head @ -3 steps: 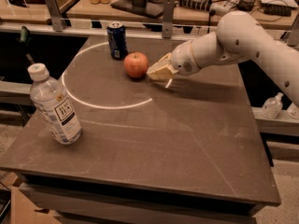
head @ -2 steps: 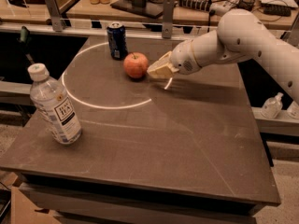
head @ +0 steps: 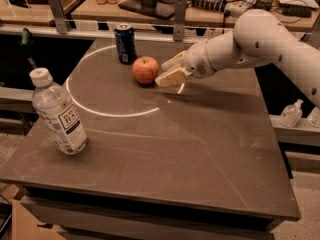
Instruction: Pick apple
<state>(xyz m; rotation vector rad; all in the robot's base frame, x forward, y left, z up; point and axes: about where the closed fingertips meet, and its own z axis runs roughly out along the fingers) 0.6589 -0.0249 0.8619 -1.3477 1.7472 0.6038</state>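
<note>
Dark table [head: 190, 149] carrying apple [head: 145, 70] just beside the spread gripper [head: 161, 74], can [head: 125, 44] beyond the apple, bottle [head: 59, 114] well apart.

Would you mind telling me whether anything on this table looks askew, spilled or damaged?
Only the clear plastic water bottle at the front left of the dark table seems to lean, possibly just camera angle. The red-orange apple and blue can stand normally; the open claw sits close beside the apple.
</note>
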